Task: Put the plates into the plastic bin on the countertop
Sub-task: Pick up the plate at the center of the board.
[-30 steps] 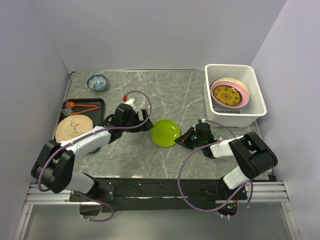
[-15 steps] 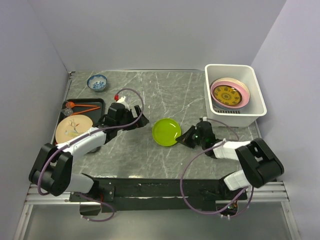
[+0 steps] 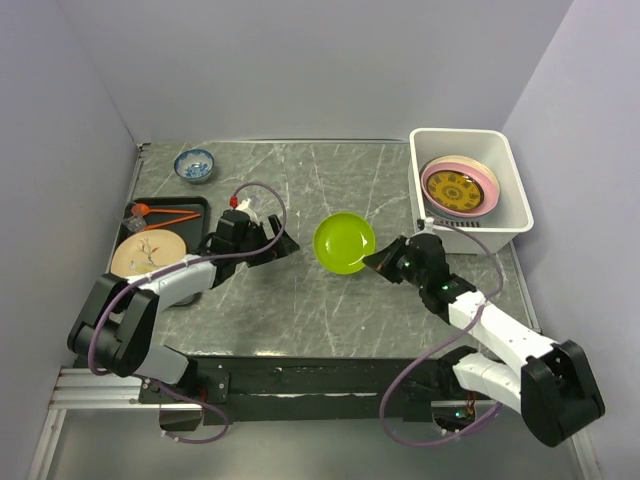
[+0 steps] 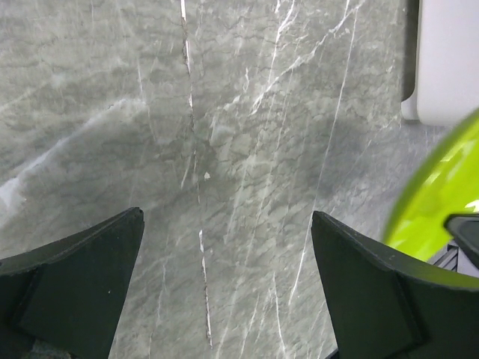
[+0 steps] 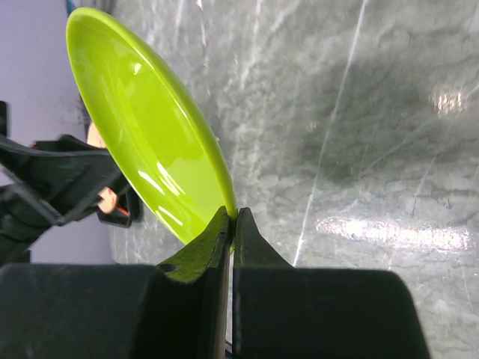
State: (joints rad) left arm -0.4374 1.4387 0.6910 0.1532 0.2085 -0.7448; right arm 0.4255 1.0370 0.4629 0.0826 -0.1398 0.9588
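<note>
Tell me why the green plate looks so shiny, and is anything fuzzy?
Right wrist view: light bounces off the green plate as white streaks, and bright glare spots sit on the countertop. Left wrist view: the plate's edge sits close at the right and looks a bit blurry. Top view: even light, soft shadows, nothing fuzzy.

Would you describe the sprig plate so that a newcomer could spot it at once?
Look to the left edge of the countertop, where a black tray lies. The sprig plate sits at the tray's near end. It is cream with a leaf sprig, unlike the plain green plate in the right gripper and the yellow-patterned plate in the bin.
</note>
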